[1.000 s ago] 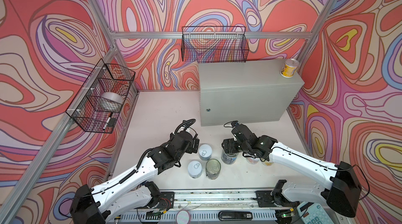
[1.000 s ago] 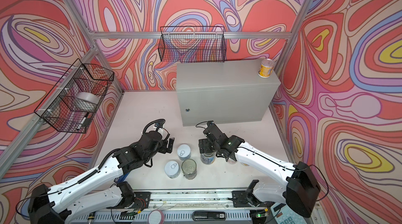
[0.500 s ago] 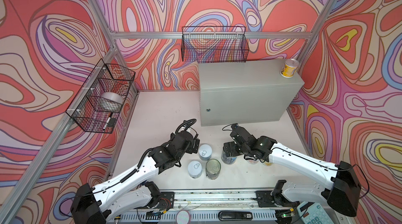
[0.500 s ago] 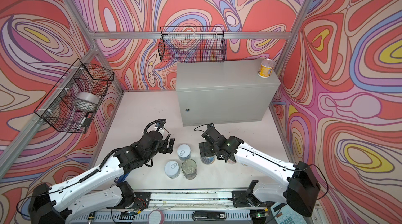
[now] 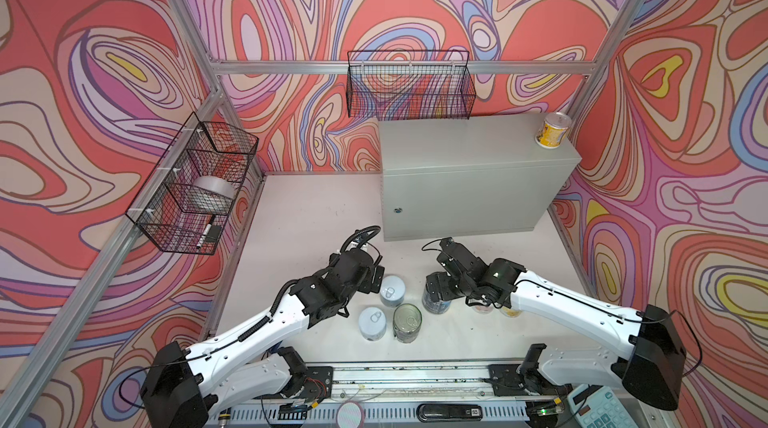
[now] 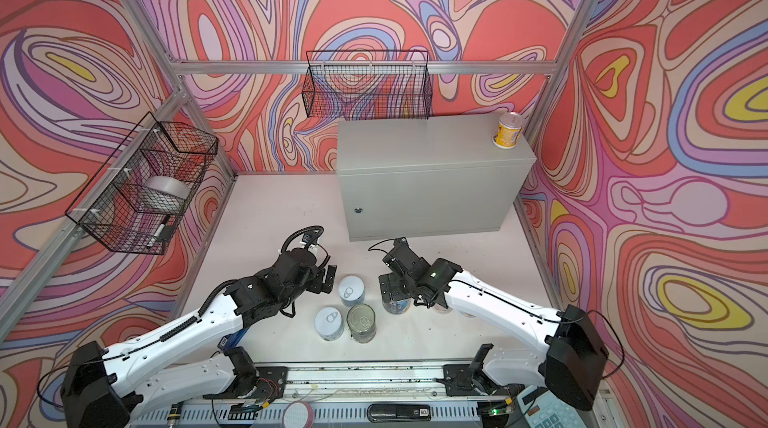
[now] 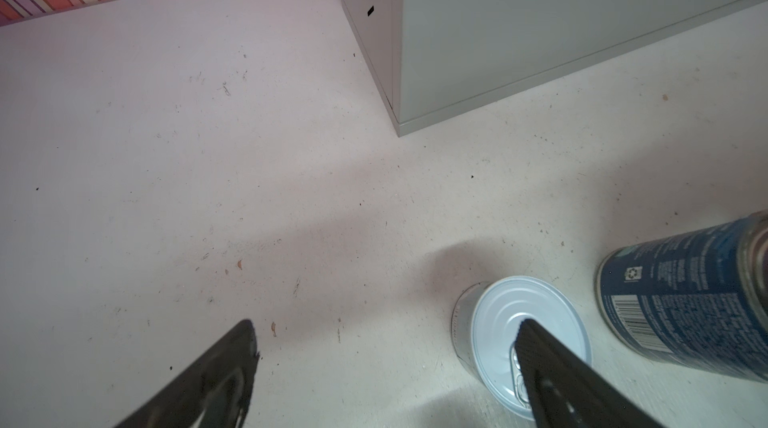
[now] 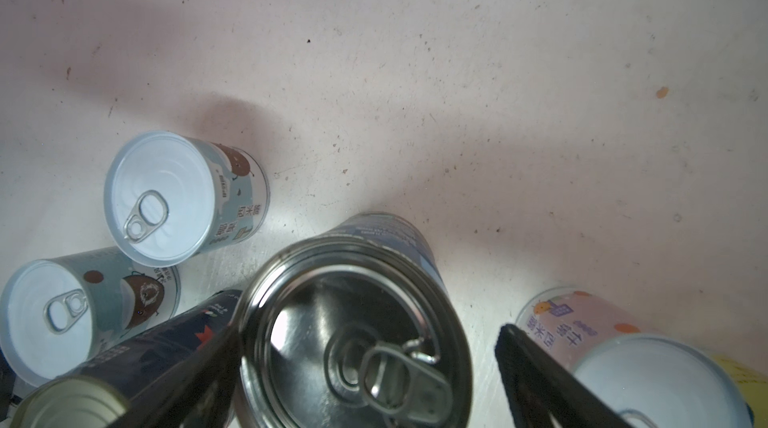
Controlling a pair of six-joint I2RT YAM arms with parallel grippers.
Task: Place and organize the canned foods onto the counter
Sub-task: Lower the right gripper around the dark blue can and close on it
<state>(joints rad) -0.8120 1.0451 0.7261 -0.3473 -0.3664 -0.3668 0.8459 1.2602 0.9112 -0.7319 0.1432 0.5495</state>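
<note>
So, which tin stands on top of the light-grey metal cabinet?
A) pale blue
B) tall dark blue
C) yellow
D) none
C: the yellow cylindrical tin with a silver lid stands on top of the light-grey metal cabinet, at its right end.

The left arm point(image 5: 245, 334) and right arm point(image 5: 573, 301) wear glossy white shells between bulky matte black joints (thin black cables loop alongside).
</note>
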